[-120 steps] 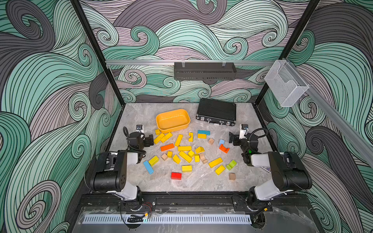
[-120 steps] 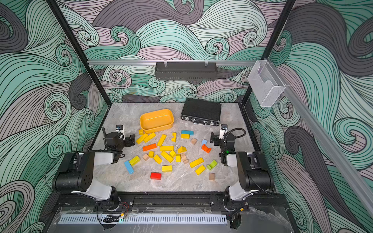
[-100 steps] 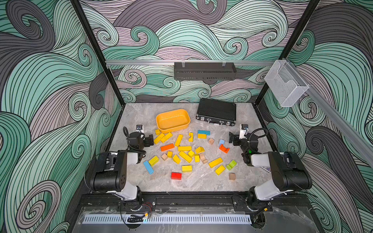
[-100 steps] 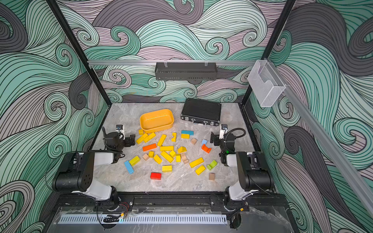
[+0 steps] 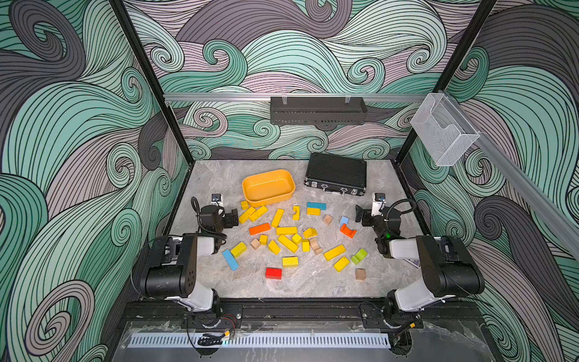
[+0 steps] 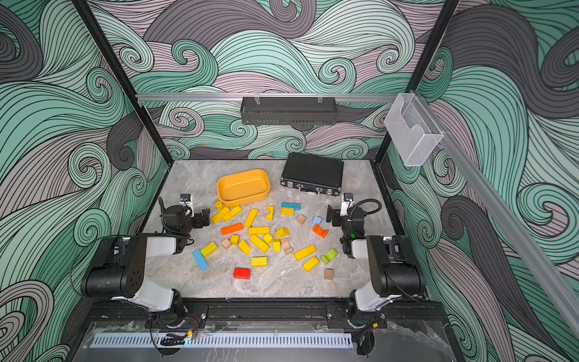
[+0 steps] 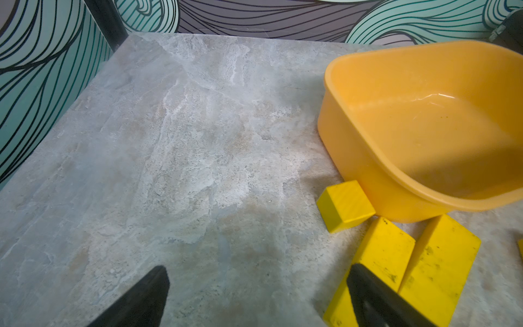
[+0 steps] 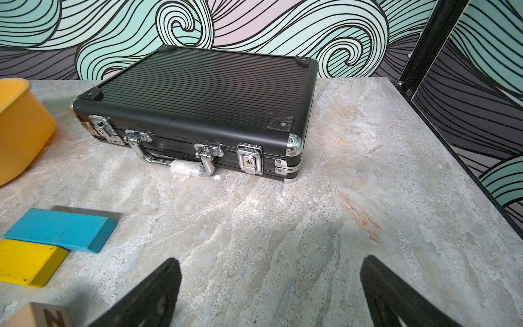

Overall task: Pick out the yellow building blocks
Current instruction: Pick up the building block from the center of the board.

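Note:
Several yellow building blocks [image 5: 286,231] lie scattered over the middle of the marble table in both top views [image 6: 258,231], mixed with other colours. My left gripper [image 5: 233,216] hovers open at the left side of the pile. In the left wrist view it [image 7: 257,283] holds nothing, and a yellow cube [image 7: 343,205] and two long yellow bars [image 7: 387,254] lie just beside one fingertip. My right gripper [image 5: 358,214] stands open at the right side. In the right wrist view it [image 8: 271,271] is over bare table, with a yellow block [image 8: 25,262] off to the side.
An orange-yellow tub [image 5: 268,188] stands empty behind the pile, with a shut black case [image 5: 336,177] beside it. Among the yellow ones lie an orange bar [image 5: 259,228], an orange arch [image 5: 347,231], a red block [image 5: 273,273], blue blocks [image 5: 230,259], a green piece [image 5: 359,256] and plain wooden cubes [image 5: 360,274].

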### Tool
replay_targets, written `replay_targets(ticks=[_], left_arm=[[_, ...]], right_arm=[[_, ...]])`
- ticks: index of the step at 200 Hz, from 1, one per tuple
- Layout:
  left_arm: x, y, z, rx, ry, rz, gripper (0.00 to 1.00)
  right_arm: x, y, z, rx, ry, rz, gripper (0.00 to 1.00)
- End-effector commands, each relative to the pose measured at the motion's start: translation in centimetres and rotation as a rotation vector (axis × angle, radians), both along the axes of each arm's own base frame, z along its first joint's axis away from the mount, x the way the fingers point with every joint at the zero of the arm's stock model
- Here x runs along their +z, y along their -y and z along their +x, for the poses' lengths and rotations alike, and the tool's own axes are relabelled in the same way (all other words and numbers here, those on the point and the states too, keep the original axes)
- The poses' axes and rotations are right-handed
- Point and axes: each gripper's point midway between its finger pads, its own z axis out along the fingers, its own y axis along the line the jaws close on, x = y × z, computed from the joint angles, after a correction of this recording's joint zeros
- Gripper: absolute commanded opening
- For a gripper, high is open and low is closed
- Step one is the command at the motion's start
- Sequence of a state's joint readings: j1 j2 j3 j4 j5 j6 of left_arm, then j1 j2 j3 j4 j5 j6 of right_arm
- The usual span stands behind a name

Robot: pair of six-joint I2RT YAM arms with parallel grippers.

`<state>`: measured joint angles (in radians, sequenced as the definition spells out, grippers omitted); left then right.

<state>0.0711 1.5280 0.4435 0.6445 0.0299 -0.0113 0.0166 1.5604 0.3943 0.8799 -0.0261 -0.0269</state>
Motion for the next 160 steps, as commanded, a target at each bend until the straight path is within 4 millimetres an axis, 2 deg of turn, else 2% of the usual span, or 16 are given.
replay_targets(ticks=[1, 100, 126, 144, 160], left_arm=[[1.6, -0.3, 1.1, 0.007, 0.053, -0.007, 0.99], [2.0, -0.3, 1.4, 0.004, 0.054, 0.004, 0.98], [3.9, -0.5, 2.7, 0.011, -0.102, -0.010, 0.99], [6.0, -0.5, 4.0, -0.020, -0.185, 0.021, 0.97], [8.1, -0.6, 4.2, -0.031, -0.275, 0.026, 0.94]], right_arm=[[0.7, 0.1, 0.2, 0.000, 0.030, -0.005, 1.00], [0.7, 0.7, 0.2, -0.025, 0.031, 0.009, 1.00], [1.3, 1.3, 0.3, -0.061, 0.031, 0.006, 1.00], [2.5, 1.5, 0.5, -0.082, -0.007, -0.005, 1.00], [4.0, 1.2, 0.8, -0.078, -0.039, -0.027, 0.99]])
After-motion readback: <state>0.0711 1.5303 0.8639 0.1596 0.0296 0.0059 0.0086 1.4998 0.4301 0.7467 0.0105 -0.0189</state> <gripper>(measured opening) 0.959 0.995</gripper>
